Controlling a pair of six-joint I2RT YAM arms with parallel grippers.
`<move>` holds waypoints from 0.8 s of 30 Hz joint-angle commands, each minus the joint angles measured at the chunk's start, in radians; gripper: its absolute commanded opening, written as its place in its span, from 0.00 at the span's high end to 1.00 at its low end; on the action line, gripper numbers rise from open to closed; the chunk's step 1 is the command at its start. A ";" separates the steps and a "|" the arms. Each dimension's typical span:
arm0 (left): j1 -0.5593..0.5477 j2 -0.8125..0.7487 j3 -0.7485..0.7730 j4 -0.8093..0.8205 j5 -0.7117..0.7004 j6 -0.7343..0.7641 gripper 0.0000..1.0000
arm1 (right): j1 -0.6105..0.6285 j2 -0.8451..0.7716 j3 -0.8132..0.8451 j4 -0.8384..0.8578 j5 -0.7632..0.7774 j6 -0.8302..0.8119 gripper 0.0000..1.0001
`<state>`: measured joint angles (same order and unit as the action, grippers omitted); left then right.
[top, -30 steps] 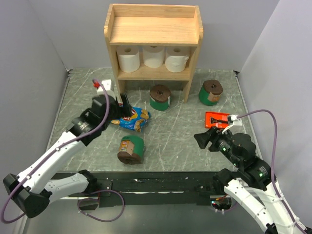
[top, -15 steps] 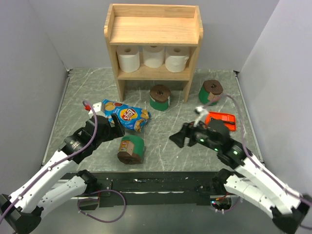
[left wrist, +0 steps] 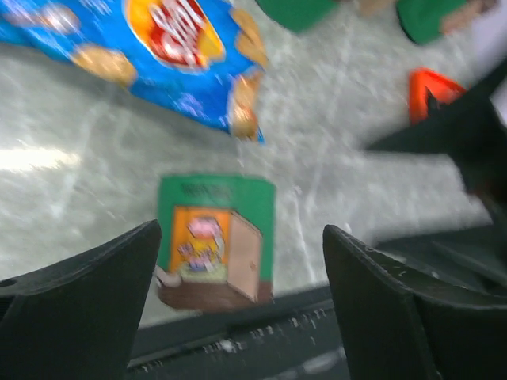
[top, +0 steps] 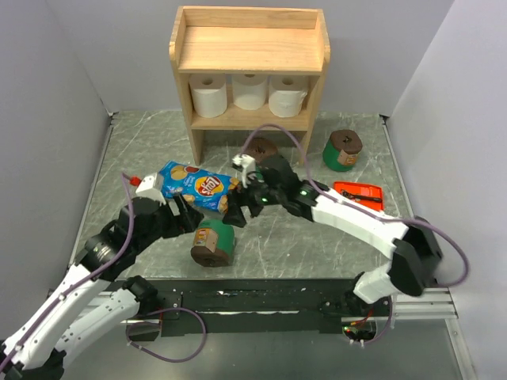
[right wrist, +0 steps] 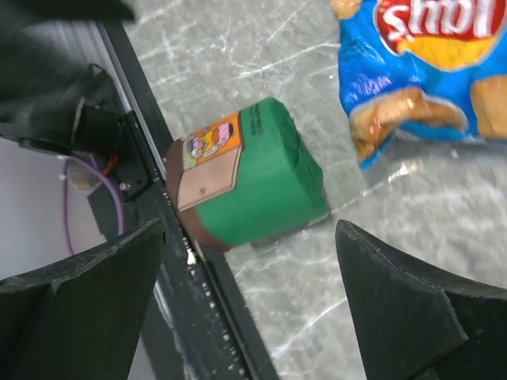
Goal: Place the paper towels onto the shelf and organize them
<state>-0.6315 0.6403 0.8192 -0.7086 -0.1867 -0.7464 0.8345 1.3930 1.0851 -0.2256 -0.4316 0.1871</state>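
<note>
Compared with a second ago, the right arm has swung from its folded position beside the razor package (top: 360,194) right across the table (top: 135,150). The left arm has pulled back from the chip bag (top: 194,184), which now lies in fuller view. Nearest to me, the near green roll (top: 212,243) lies on its side just beside the dark rail (top: 261,289) at the table's near edge and has not moved. The left pincer (top: 184,214) hangs on its left with fingers apart and holds nothing. The right pincer (top: 236,212) hangs on its right, also spread wide and empty. Both wrist views frame this same roll between open fingers. I judge that the right arm is taking over the pick and that the two pincers are near enough to collide. Room on the near side is tight because of the rail, and the chip bag borders the far side. Further out, the middle green roll (top: 257,148) stands before the shelf (top: 249,63), partly behind the right arm's cable. The right-hand green roll (top: 342,149) stands well apart on open table. The three white rolls (top: 251,89) fill the lower tier. The top board (top: 249,38) shows bare wood, and I judge it the place for the green rolls.
</note>
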 commanded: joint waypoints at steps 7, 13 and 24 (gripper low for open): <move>0.001 -0.186 -0.176 0.000 0.277 -0.287 0.13 | -0.037 0.342 0.242 0.014 -0.294 -0.097 0.03; 0.001 -0.182 -0.256 0.023 0.225 -0.393 0.09 | -0.058 0.454 0.322 -0.044 -0.394 -0.107 0.03; 0.001 -0.137 -0.255 -0.017 0.053 -0.464 0.08 | -0.063 0.514 0.272 -0.021 -0.479 -0.101 0.05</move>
<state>-0.6315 0.5091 0.5556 -0.7238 -0.0322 -1.1637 0.7750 1.8648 1.3556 -0.2619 -0.8543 0.1020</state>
